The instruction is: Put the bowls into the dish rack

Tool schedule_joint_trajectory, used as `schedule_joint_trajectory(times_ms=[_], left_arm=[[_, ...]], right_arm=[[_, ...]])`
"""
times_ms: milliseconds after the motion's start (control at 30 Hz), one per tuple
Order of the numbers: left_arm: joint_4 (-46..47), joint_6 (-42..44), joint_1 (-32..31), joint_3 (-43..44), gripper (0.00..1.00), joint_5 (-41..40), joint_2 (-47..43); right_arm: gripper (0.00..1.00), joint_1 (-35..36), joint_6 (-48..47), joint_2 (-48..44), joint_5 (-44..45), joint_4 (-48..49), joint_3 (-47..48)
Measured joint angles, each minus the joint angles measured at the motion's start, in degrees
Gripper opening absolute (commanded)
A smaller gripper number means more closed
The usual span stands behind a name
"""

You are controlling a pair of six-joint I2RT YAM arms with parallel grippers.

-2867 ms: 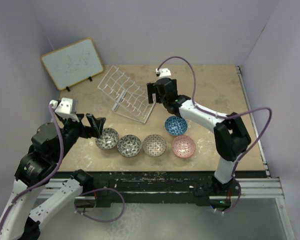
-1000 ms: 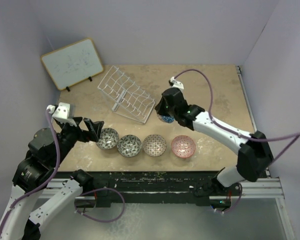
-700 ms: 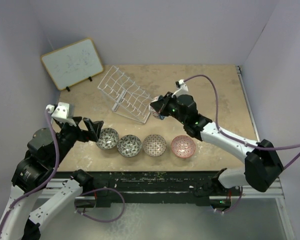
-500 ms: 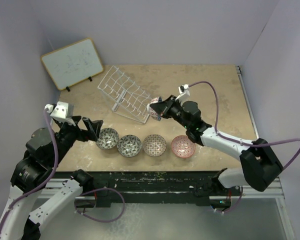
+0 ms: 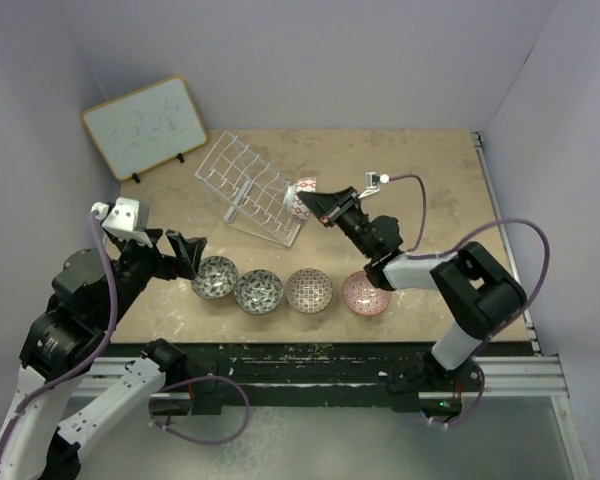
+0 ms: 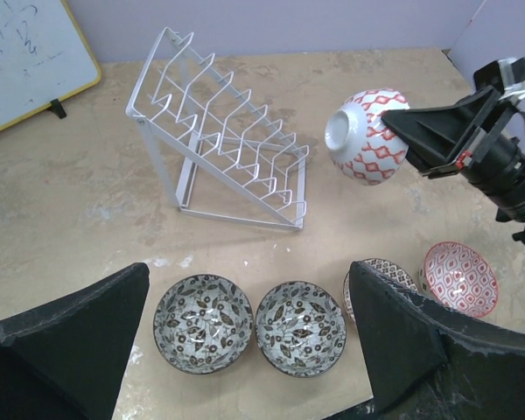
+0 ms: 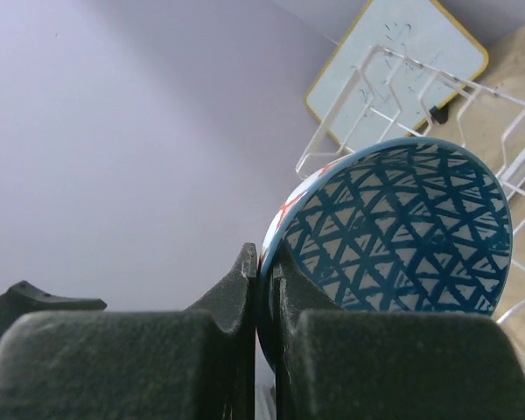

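Observation:
My right gripper (image 5: 317, 203) is shut on the rim of the blue bowl (image 5: 302, 199), which is tipped on edge in the air just off the right end of the white wire dish rack (image 5: 250, 188). The bowl's blue triangle-patterned inside (image 7: 402, 236) fills the right wrist view; its red-on-white outside (image 6: 367, 136) faces the left wrist camera. In a row near the front edge sit two grey-black bowls (image 5: 215, 278) (image 5: 259, 292), a beige-brown bowl (image 5: 309, 290) and a pink-red bowl (image 5: 366, 293). My left gripper (image 5: 185, 250) hangs open and empty above the leftmost bowl (image 6: 202, 311).
A wood-framed whiteboard (image 5: 145, 126) leans on the back left wall behind the rack. Purple walls close in the table on three sides. The right arm's cable (image 5: 500, 235) loops over the right half of the table.
My right arm has carried the blue bowl from right of the rack up and left, turning it on edge at the rack's right end. The left arm has barely moved.

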Motion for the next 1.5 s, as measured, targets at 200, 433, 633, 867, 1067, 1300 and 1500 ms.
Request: schedule_joint_trajectory(times_ms=[200, 433, 633, 867, 1067, 1300, 1500], left_arm=[[-0.31, 0.00, 0.00, 0.31, 0.99, 0.00, 0.52], [-0.83, -0.04, 0.00, 0.52, 0.99, 0.00, 0.66], [-0.85, -0.09, 0.00, 0.52, 0.99, 0.02, 1.05], [-0.92, -0.07, 0.00, 0.52, 0.99, 0.00, 1.14], [-0.92, -0.07, 0.00, 0.52, 0.99, 0.00, 1.14], [-1.22, -0.07, 0.00, 0.52, 0.99, -0.02, 1.14], [-1.22, -0.09, 0.00, 0.52, 0.99, 0.00, 1.31]], right_arm=[[0.00, -0.83, 8.15, 13.22, 0.33, 7.50, -0.50], [0.00, -1.11, 11.65, 18.01, 0.50, 7.89, -0.72], [0.00, -1.11, 12.63, 18.03, 0.46, 9.03, 0.76], [0.00, -1.11, 14.03, 19.56, 0.46, 9.29, 4.33], [0.00, -1.14, 15.82, 22.01, 0.48, 9.70, 7.93], [0.00, -1.14, 17.22, 23.89, 0.63, 9.57, 8.07], [0.00, -1.14, 18.60, 24.92, 0.66, 10.21, 8.35]])
